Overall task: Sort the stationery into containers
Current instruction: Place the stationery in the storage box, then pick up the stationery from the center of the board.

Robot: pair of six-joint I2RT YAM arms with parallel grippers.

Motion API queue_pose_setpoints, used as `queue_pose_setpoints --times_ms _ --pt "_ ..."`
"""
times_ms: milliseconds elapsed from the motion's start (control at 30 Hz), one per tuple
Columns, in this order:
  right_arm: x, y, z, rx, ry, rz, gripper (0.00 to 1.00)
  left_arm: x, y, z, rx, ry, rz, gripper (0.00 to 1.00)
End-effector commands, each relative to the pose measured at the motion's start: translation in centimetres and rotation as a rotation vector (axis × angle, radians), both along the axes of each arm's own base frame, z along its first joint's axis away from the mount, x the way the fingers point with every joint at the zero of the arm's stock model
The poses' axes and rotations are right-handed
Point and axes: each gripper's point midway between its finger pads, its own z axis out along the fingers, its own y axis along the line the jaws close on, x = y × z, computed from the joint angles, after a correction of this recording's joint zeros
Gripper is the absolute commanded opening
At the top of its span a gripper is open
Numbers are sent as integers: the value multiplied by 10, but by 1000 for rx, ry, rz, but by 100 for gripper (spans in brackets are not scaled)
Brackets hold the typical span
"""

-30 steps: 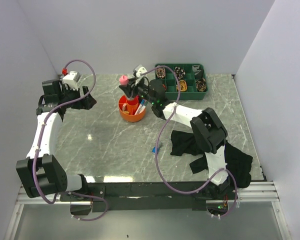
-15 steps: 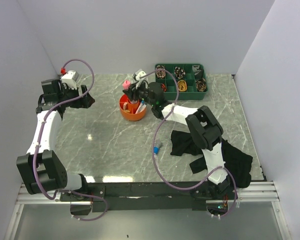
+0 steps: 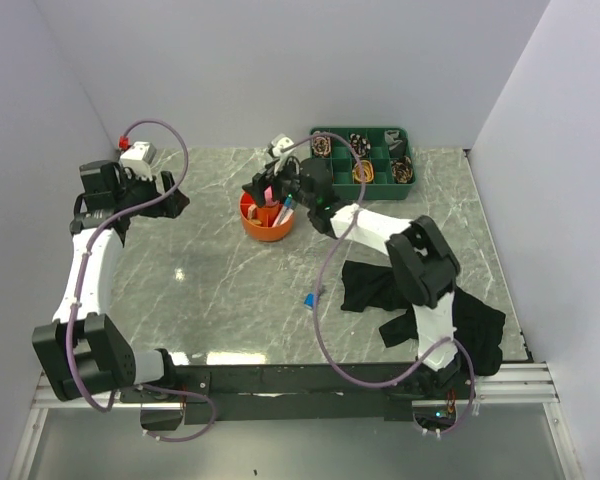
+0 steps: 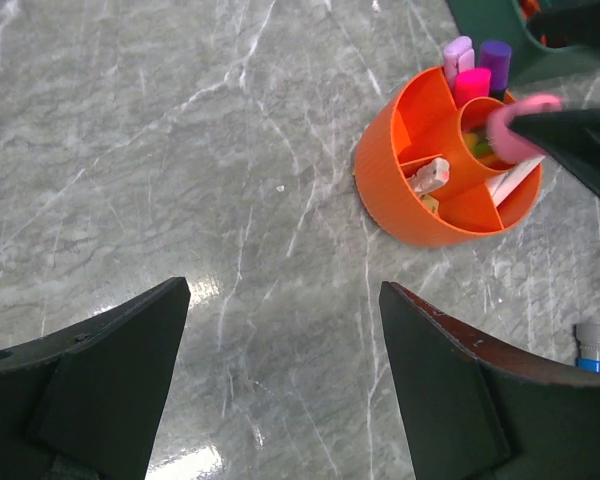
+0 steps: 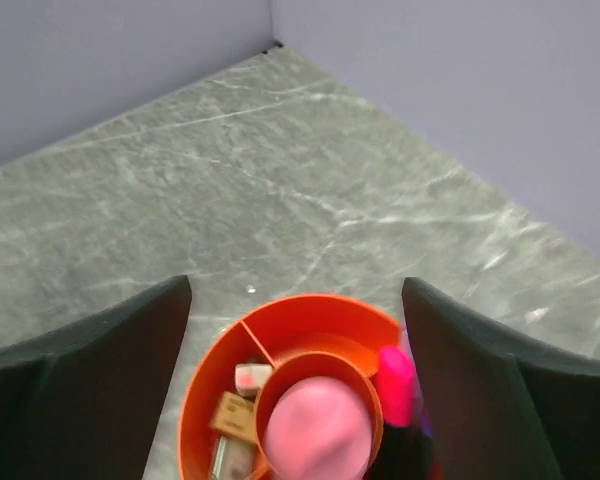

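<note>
A: From above, where is the right pincer [image 3: 270, 188]?
B: Over the orange organiser [image 3: 260, 230]. A blue-capped marker [image 3: 311, 298] lies loose on the tabletop [image 3: 220, 280], toward the near edge, just beside the black cloth [image 3: 365, 285]. Its axis is too small to tell. The right arm looks nearer than the left pincer [image 3: 176, 201].
A: The left wrist view?
B: Jaws spread, pinching nothing. The organiser sits ahead to the right.
A: The right wrist view?
B: Jaws spread wide. The pink case [image 5: 315, 430] stands upright in the centre tube, between them and apart from both.
</note>
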Motion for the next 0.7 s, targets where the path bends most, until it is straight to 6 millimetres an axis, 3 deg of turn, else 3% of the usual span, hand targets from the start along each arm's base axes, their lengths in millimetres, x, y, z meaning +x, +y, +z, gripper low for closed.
queue_pose_setpoints --times_ms 0,33,67,100,133,200,233,300,367,433,533,600,667 --pt "-33 -24 107 59 -124 24 100 -10 -8 26 12 -111 -43 84" --pt "-37 -28 110 39 -124 26 100 -11 -9 27 10 -120 -46 84" --pt "-43 -33 101 -29 -109 34 100 -12 -9 36 18 -155 -45 85" --pt "-59 -36 114 -53 -137 80 100 -14 -9 36 9 -157 -35 85" --pt "-77 -40 93 -148 -83 156 100 -16 -10 39 6 -167 -31 86" --pt "-111 -46 95 -305 -202 344 100 -21 -12 45 -6 -194 -29 86" --pt "-132 -62 59 -479 -181 456 100 -24 -14 49 -9 -207 -30 87" --pt "-158 -80 33 -644 -197 610 100 -25 -12 46 -13 -213 -13 87" --pt "-186 -118 -19 -894 -174 801 100 -28 -12 48 -43 -211 23 87" --pt "-207 -154 -48 -1075 -143 969 100 -32 -11 50 -43 -230 34 87" --pt "-212 -169 -68 -1153 -82 1049 90 -37 -9 47 -40 -231 41 87" --pt "-214 -175 -81 -1184 -93 1059 88 -39 -8 41 -37 -222 46 87" --pt "-207 -167 -82 -1203 -188 1024 89 -41 -8 38 -35 -219 50 87"
